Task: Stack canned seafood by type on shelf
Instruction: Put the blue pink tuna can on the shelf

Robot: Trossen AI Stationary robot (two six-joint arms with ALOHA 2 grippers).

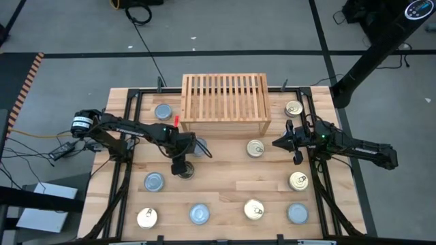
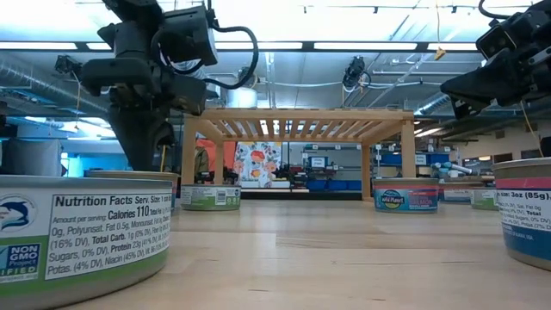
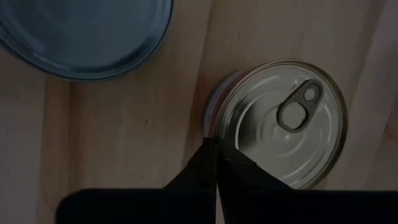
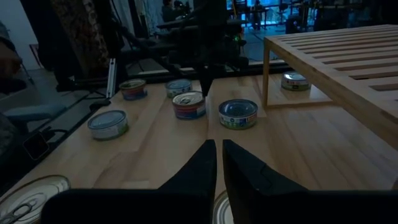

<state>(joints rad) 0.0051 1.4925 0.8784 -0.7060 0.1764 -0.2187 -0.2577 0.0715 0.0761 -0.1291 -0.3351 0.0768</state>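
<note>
The left gripper (image 1: 181,169) hangs point-down over the middle-left of the plank table (image 1: 225,187), directly above a pale-topped pull-tab tin (image 3: 280,121), and its fingers (image 3: 205,165) are pressed together with nothing between them. The left wrist view shows the joined tips sitting at the tin's rim, on the side away from the pull tab (image 3: 300,102), so the tin lies just ahead of the tips rather than between them; whether they touch the lid cannot be told. A silver-blue tin (image 3: 87,34) lies close beside it. The relation that matters is this offset: to my eye the fingers would have to part and centre over the tin before any grasp, and being round, it offers no preferred axis. The left arm is plainly the nearer one. The right gripper (image 1: 294,145) waits above the table's right side, its fingers (image 4: 199,168) nearly together and empty, between the gold tins there. The wooden shelf (image 1: 225,103) stands at the far centre with no tin on its slats; the other tins (image 1: 201,214) remain scattered over the table, one silver tin (image 1: 163,111) just left of the shelf.
</note>
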